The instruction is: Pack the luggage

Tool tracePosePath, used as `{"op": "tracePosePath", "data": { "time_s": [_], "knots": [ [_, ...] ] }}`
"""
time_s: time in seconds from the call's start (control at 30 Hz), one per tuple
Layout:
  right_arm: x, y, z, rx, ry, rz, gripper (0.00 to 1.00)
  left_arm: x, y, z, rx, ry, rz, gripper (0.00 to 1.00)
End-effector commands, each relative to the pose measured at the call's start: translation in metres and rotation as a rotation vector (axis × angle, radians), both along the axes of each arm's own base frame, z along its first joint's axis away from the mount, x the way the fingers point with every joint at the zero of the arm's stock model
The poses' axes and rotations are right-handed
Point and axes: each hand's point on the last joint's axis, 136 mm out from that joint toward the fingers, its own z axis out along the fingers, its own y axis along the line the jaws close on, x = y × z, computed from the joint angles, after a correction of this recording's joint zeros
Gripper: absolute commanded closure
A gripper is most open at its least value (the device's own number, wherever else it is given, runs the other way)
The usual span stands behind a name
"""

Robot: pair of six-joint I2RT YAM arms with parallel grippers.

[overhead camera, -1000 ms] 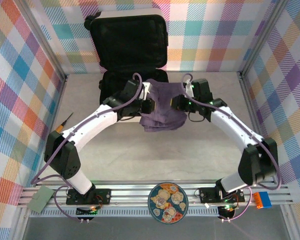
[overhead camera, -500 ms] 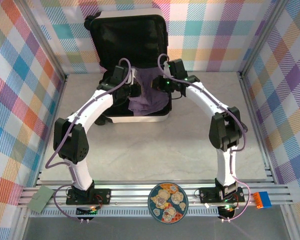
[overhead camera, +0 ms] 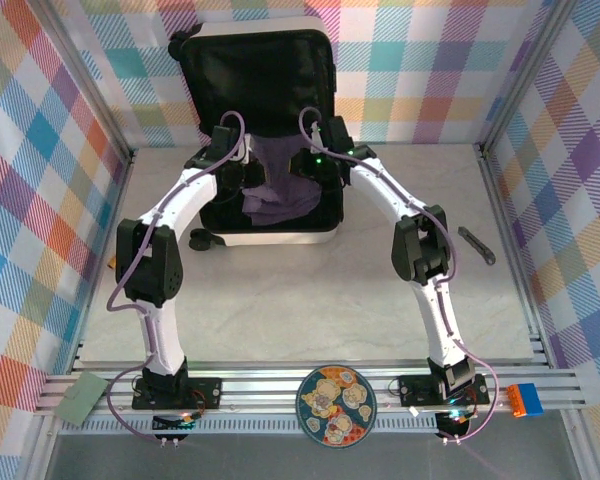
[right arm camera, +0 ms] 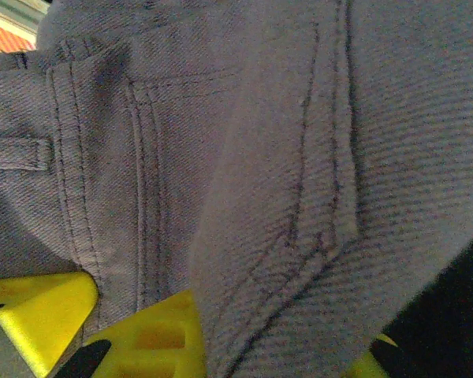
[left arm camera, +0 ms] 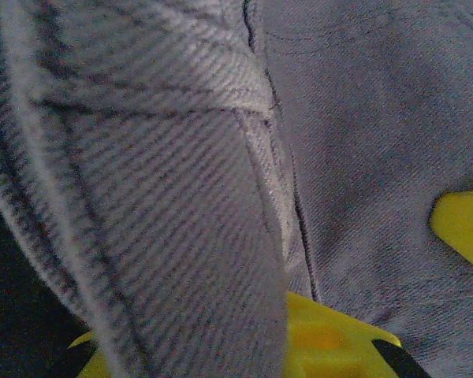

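The luggage [overhead camera: 270, 237] sits at 12 o'clock on the worktop [overhead camera: 310, 300], base flat and lid propped upright against the back wall, so the black lining faces me. I hold the purple-grey garment [overhead camera: 276, 190] between both arms above that open base. My left end effector [overhead camera: 242, 163] is clenched on its 9 o'clock edge, and my right end effector [overhead camera: 315, 160] on its 3 o'clock edge. From each wrist I see twill cloth and seams pressed over my yellow fingers [left arm camera: 331, 337] — pinched, not draped. 2 grips well apart hold the cloth spread, so I judge it will lie flat rather than bunch. Its lower part sags toward 6 o'clock over the base; whether it touches the lining I cannot tell. Next, I think, comes lowering and releasing — the risk is a hem catching on the rim.
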Motion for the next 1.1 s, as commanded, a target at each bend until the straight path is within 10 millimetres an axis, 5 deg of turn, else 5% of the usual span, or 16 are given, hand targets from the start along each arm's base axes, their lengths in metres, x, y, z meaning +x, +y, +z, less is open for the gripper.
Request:
{"op": "tracePosePath", "data": {
  "time_s": [0.0, 0.43, 0.47, 0.57, 0.7, 1.07],
  "knots": [
    [0.003, 0.009, 0.010, 0.027, -0.006, -0.011, 1.00, 0.018, 0.001, 0.019, -0.027, -0.076, -0.023, 1.00],
    [0.019, -0.009, -0.035, -0.050, 0.055, -0.088, 0.78, 0.029, 0.039, -0.026, 0.075, 0.026, 0.058, 1.00],
    [0.020, -0.009, -0.035, -0.051, 0.051, -0.085, 0.76, 0.029, 0.042, -0.026, 0.087, 0.028, 0.069, 0.94],
    [0.023, -0.003, -0.030, -0.032, 0.028, -0.054, 0.67, 0.029, 0.043, -0.020, 0.086, 0.012, 0.077, 0.70],
    [0.026, -0.001, -0.024, -0.044, 0.006, -0.027, 0.57, 0.028, 0.044, -0.008, 0.084, -0.009, 0.087, 0.57],
    [0.028, -0.015, 0.000, -0.126, -0.081, -0.034, 0.34, 0.019, 0.052, 0.032, 0.098, -0.066, 0.111, 0.44]
  ]
}}
